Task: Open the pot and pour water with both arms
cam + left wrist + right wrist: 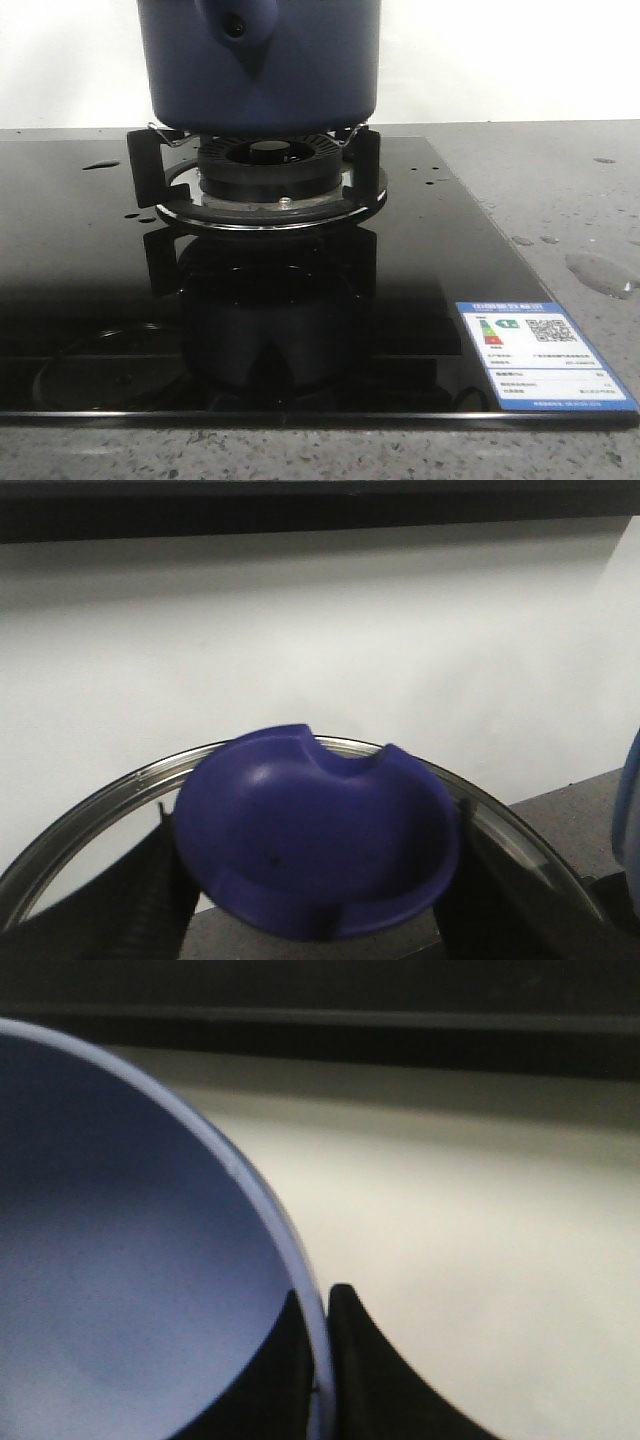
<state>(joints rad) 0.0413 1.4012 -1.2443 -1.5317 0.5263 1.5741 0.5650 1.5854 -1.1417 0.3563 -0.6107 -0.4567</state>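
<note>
Sitting on the black burner stand [256,178] of a glossy black stove top [300,330], the navy-blue pot [260,65] fills the upper middle of the front view, its top cut off by the picture's edge. Its pointed handle bracket [237,30] with the round hole faces the camera. The pot's underside rests on the raised prongs of the stand, above the round burner head [262,160]. A dark mirror image of pot and stand shows on the glass below.

Small drops of water [100,164] lie on the stove top to the left of the burner, with a few more specks to its right. A larger puddle [600,272] sits on the grey speckled counter [560,200] beyond the right edge of the stove top. A white and blue energy label [540,355] is stuck at the near right corner of the glass.

Neither arm appears in the front view. At the left wrist, the left gripper [315,905] holds a dark blue knob [315,840] between its dark fingers [150,900]; behind the knob curves the metal rim of a glass lid [90,810], seen against a pale wall. At the right wrist, the right gripper [318,1370] is pinched closed on the pale rim of a light-blue container, one black finger inside the wall and one outside.
</note>
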